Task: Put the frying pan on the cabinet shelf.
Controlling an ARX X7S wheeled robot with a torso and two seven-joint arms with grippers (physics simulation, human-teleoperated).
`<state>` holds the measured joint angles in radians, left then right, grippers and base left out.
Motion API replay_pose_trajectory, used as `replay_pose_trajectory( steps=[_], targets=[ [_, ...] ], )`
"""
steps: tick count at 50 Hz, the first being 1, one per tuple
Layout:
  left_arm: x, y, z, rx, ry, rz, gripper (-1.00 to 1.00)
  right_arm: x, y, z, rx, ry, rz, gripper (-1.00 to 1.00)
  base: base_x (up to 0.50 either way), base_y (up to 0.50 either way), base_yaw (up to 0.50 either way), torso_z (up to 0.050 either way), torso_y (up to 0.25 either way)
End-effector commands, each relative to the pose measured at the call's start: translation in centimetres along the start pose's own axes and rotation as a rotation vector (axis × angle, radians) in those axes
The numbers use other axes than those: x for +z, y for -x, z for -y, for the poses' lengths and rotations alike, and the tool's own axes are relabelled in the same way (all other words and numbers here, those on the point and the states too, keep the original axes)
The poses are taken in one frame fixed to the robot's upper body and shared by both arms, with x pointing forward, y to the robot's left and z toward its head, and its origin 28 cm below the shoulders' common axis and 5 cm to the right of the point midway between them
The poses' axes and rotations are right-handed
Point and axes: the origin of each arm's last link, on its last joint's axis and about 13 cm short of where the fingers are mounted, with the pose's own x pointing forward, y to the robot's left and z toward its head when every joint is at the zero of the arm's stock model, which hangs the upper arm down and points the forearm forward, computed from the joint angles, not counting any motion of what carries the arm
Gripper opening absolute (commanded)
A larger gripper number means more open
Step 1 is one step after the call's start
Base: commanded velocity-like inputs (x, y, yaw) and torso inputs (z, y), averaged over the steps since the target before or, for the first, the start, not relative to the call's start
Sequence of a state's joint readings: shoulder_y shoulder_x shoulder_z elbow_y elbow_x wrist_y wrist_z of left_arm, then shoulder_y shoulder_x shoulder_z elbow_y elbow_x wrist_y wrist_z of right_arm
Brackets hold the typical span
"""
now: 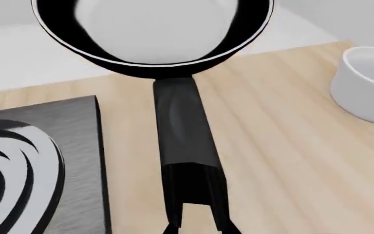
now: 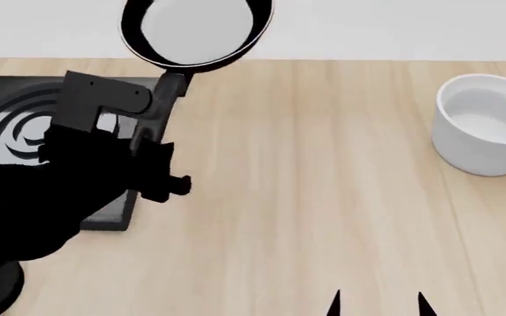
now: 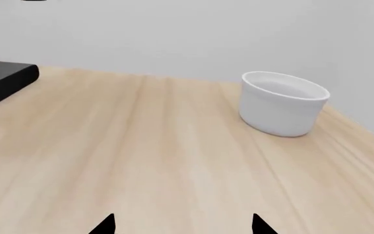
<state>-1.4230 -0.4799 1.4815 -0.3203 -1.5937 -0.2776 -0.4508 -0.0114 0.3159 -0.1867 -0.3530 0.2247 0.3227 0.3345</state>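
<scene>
The frying pan (image 2: 196, 29) is a small round pan with a black rim and a pale inside, and it hangs over the table's far edge. Its long black handle (image 2: 167, 92) runs back to my left gripper (image 2: 152, 141), which is shut on the handle's end. In the left wrist view the pan (image 1: 151, 29) fills the top, and its handle (image 1: 183, 126) leads down into my left gripper (image 1: 200, 226). My right gripper (image 2: 379, 306) is open and empty low over the table's near edge, and it also shows in the right wrist view (image 3: 182, 226). No cabinet shelf is in view.
A square black stove plate (image 2: 24, 125) with concentric rings lies at the table's left, under my left arm; it also shows in the left wrist view (image 1: 37, 161). A white round bowl (image 2: 484, 125) stands at the right and shows in the right wrist view (image 3: 282, 102). A pale wall is behind.
</scene>
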Motion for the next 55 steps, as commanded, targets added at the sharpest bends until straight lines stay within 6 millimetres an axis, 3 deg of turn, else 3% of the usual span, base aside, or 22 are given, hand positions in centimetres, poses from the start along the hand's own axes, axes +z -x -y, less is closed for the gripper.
replay_pose_trajectory(
  steps=[1,13,22,41,47,55],
  targets=[
    [3.9,4.3,-2.0,0.165,0.066,0.131,-1.0,0.1,-0.1,0.0,-0.002,-0.007,0.009,1.0,0.0,0.0,0.0,0.0,0.0],
    [4.8,8.0,-5.9,0.318,0.108,0.176,-1.0,0.2,-0.1,-0.1,0.002,-0.006,0.01,1.0,0.0,0.0,0.0,0.001,0.003],
    [6.2,10.3,-7.6,0.399,0.146,0.239,-1.0,0.2,-0.1,-0.1,0.003,-0.004,0.009,1.0,0.0,0.0,0.0,0.0,0.002],
    [5.9,14.0,-10.4,0.568,0.207,0.275,-1.0,0.0,-0.1,-0.3,0.011,-0.005,0.002,1.0,0.0,0.0,0.0,0.001,0.002],
    [5.4,14.9,-12.0,0.606,0.237,0.238,-1.0,0.0,-0.1,-0.4,0.013,-0.004,0.001,1.0,0.0,0.0,0.0,0.0,0.003],
    [6.1,16.6,-14.2,0.684,0.298,0.252,-1.0,0.1,-0.1,-0.6,0.017,0.0,0.0,1.0,0.0,0.0,0.0,0.0,0.001]
  ],
)
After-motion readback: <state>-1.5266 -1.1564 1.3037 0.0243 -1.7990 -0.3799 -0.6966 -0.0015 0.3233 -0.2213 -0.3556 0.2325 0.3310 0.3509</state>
